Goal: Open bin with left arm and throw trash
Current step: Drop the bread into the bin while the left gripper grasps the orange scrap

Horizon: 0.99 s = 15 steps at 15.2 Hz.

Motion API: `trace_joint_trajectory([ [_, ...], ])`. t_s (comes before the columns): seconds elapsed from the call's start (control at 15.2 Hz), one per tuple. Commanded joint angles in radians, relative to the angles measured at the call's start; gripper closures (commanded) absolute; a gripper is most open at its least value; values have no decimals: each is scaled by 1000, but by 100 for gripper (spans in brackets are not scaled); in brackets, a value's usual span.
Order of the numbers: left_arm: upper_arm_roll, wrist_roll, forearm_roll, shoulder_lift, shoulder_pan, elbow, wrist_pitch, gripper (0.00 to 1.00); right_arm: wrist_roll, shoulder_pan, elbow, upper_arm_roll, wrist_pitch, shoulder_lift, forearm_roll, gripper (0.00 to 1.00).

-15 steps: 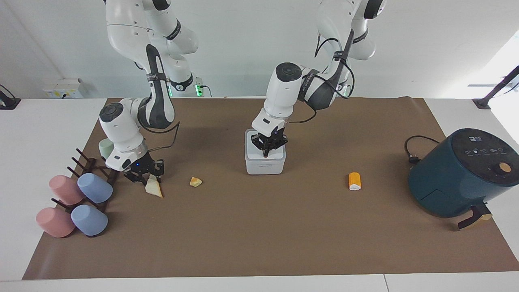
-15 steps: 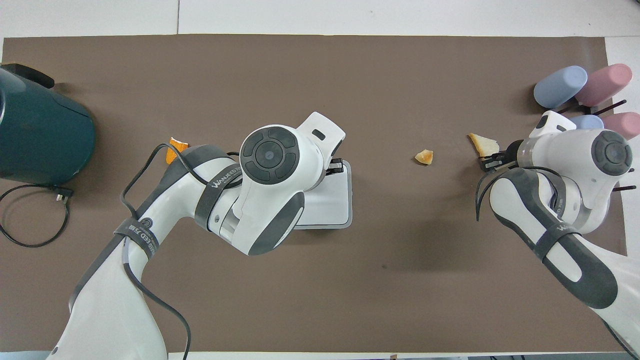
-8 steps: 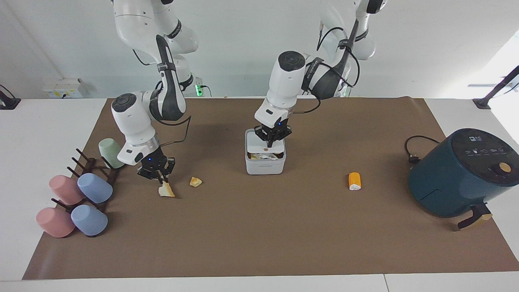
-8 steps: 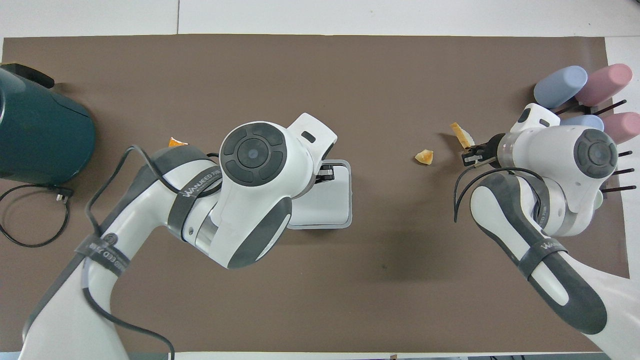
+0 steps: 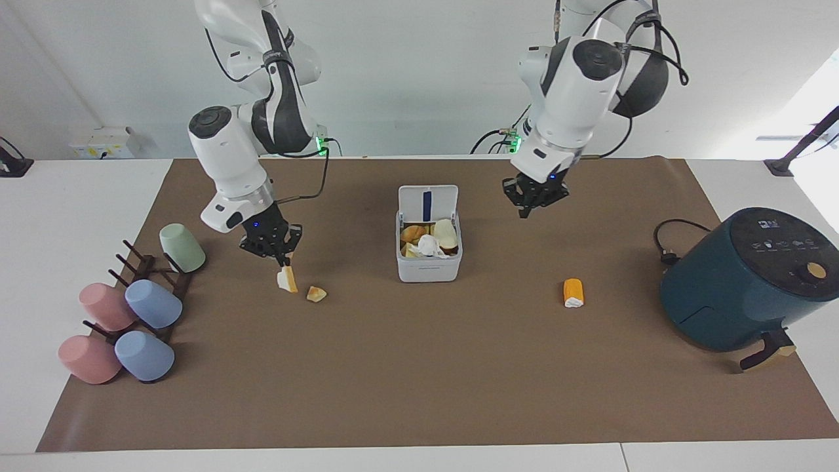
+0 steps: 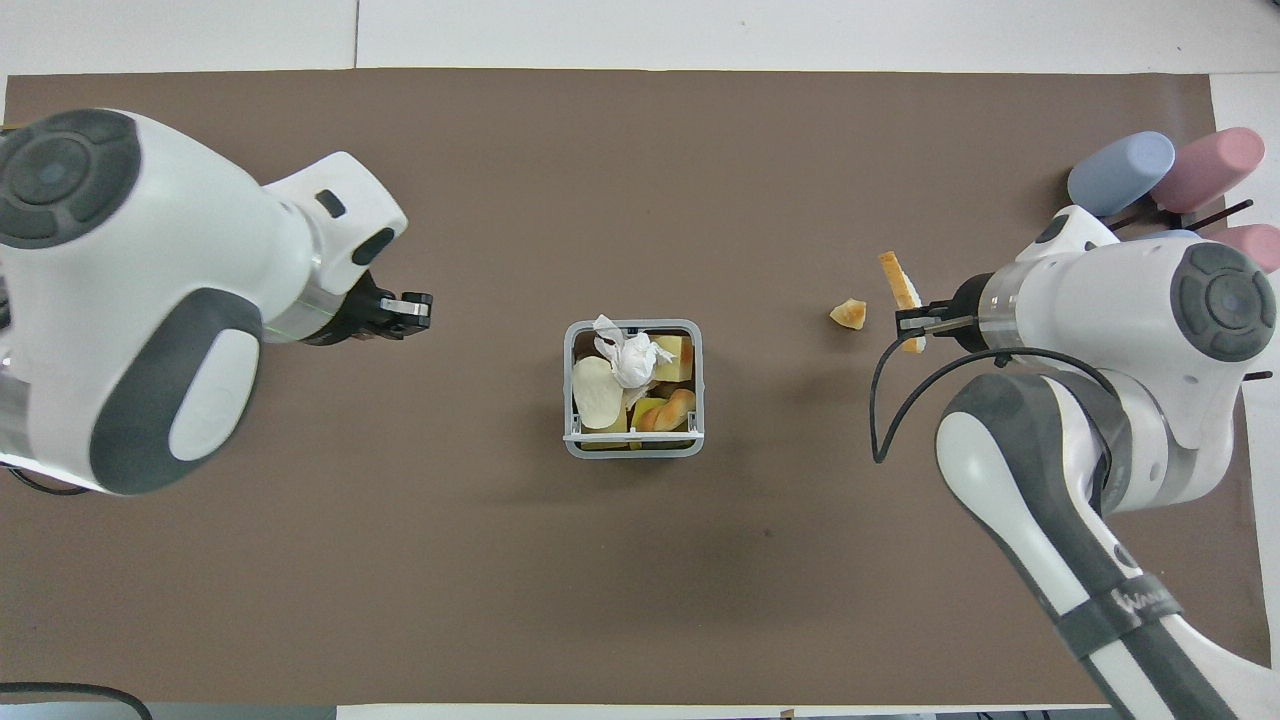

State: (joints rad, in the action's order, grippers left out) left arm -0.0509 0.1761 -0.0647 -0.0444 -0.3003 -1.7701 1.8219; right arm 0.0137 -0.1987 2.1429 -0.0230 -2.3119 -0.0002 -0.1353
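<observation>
Since the earlier frame, the left gripper [image 5: 532,200] had come up off the bin [image 5: 429,270] and swung toward the left arm's end of the table, and the lid [image 5: 428,201] now stood upright with its blue strip showing. Its fingers were pressed together on nothing, hanging over bare mat [image 5: 419,393] between the bin and the air fryer [image 5: 747,282], still moving, probably on the way to the orange stub.

The right gripper [image 5: 278,257] had risen from the mat as well, its fingers pinching the top of the bread wedge [image 5: 287,278], which dangled point-down over the mat near the yellowish chunk [image 5: 316,294]; holding it by one end would let it drop cleanly. That chunk lay on the mat between the cup rack [image 5: 141,269] and the bin.

Scraps and a crumpled tissue already filled the open bin at mid-table. The orange stub [image 5: 573,292] lay untouched toward the air fryer. Judging by this, the opening was done and the carry to the bin was next.
</observation>
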Motion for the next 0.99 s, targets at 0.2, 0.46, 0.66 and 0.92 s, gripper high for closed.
trace_joint_trajectory([
  [0.2, -7, -231, -14, -15, 160, -178, 233, 0, 446, -214, -75, 2, 45, -4, -12, 100],
  [0.46, -3, -372, -4, -135, 202, -229, 413, 0, 718, -315, -138, 6, 49, 16, -17, 100],
  [0.66, -3, -382, -1, -198, 205, -227, 485, 0, 727, -352, -172, 8, 39, 44, -113, 100],
  [0.92, -3, -382, 49, -270, 194, -221, 565, 0, 716, -384, -167, 6, 35, 71, -142, 100],
])
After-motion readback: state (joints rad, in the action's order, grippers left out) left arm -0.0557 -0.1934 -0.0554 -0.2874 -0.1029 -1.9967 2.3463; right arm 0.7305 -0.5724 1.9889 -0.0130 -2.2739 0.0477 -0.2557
